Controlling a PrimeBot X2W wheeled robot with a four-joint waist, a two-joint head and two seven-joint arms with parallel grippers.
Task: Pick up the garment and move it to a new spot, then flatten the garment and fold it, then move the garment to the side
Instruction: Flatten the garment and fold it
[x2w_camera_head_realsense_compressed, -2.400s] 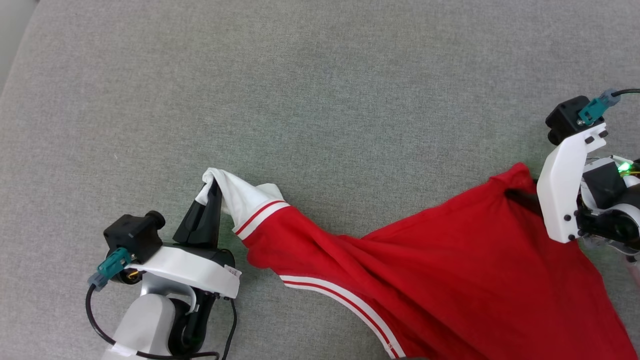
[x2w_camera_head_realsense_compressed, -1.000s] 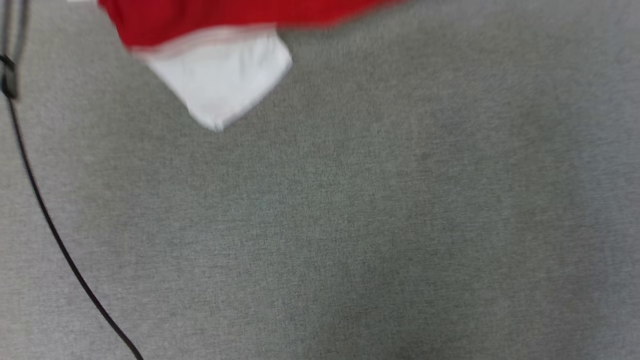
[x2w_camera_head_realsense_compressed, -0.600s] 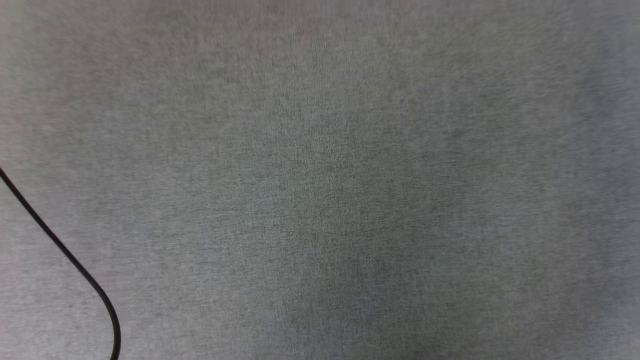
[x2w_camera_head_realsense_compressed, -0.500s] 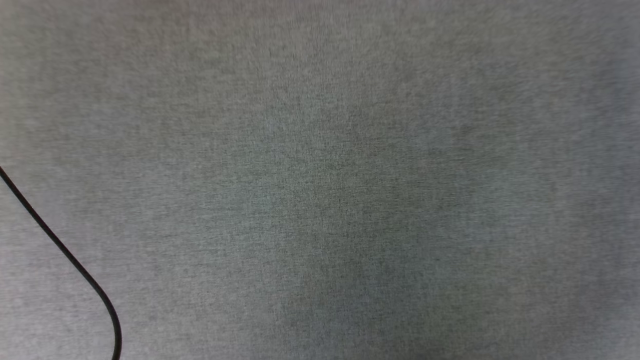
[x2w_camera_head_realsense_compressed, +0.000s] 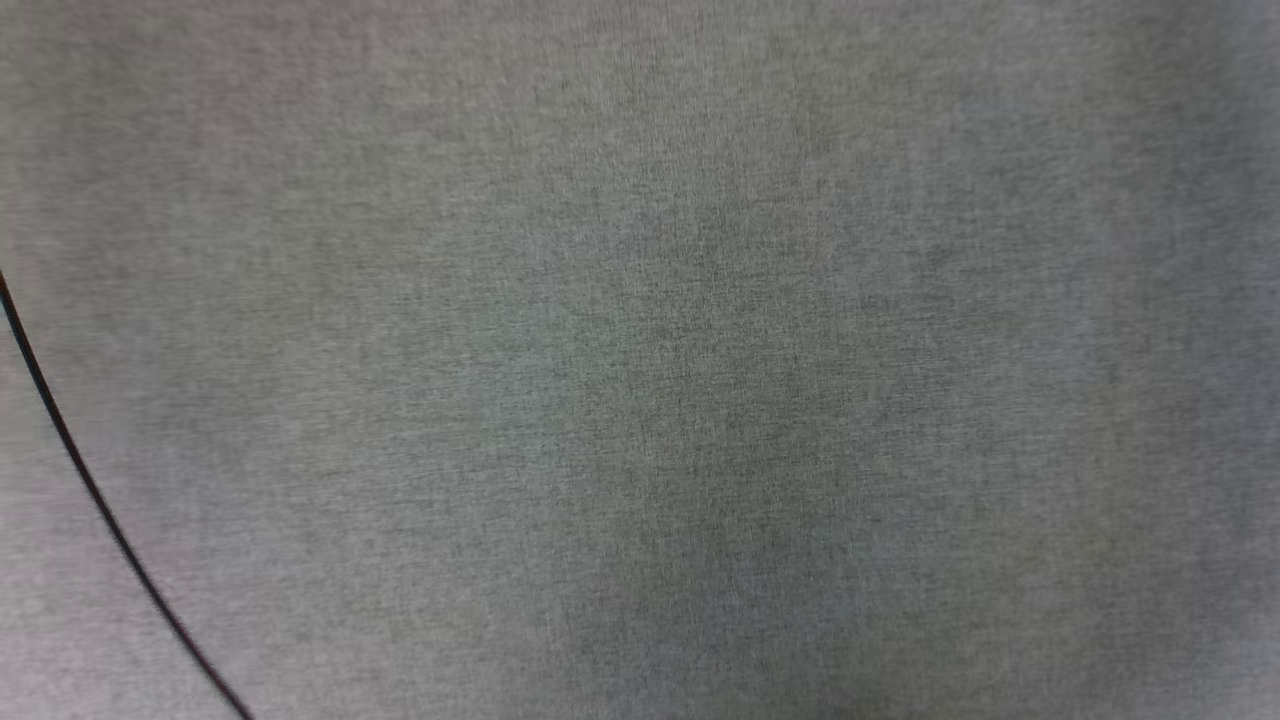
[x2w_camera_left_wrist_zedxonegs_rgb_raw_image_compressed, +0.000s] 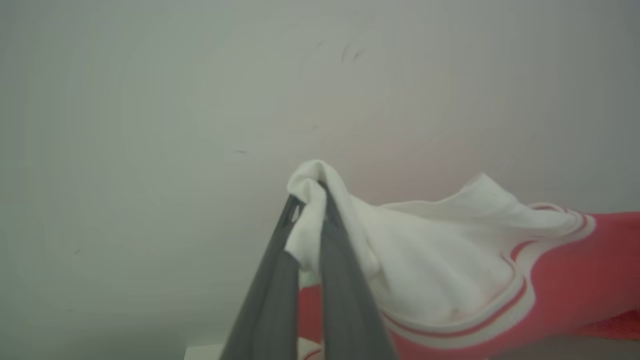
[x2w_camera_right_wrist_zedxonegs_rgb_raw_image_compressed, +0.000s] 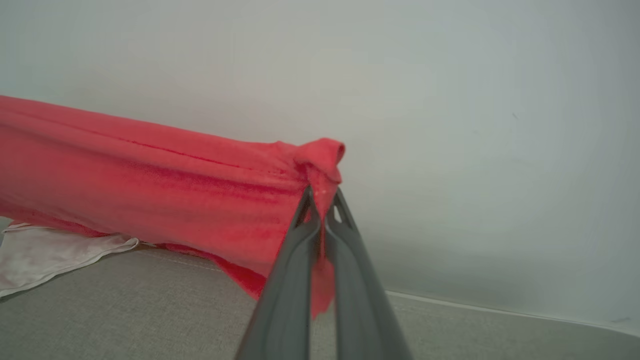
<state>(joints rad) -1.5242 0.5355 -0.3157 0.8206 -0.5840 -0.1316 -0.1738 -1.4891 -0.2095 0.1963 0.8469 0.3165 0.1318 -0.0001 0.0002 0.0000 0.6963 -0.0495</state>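
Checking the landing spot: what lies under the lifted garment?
Under the garment, pinched by the right gripper, grey upholstery shows, with the garment's white part resting on it. Whatever lies behind the hanging red cloth is hidden.

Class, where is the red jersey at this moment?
In both wrist views the red jersey hangs between the grippers over the grey fabric surface: the left gripper pinches its white sleeve, the right gripper a red edge.

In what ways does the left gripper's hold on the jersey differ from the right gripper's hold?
The left gripper pinches white sleeve cloth; the right gripper pinches plain red cloth. At the left gripper cloth wraps over a fingertip; at the right gripper a red strip hangs between the fingers. Both are shut on the jersey.
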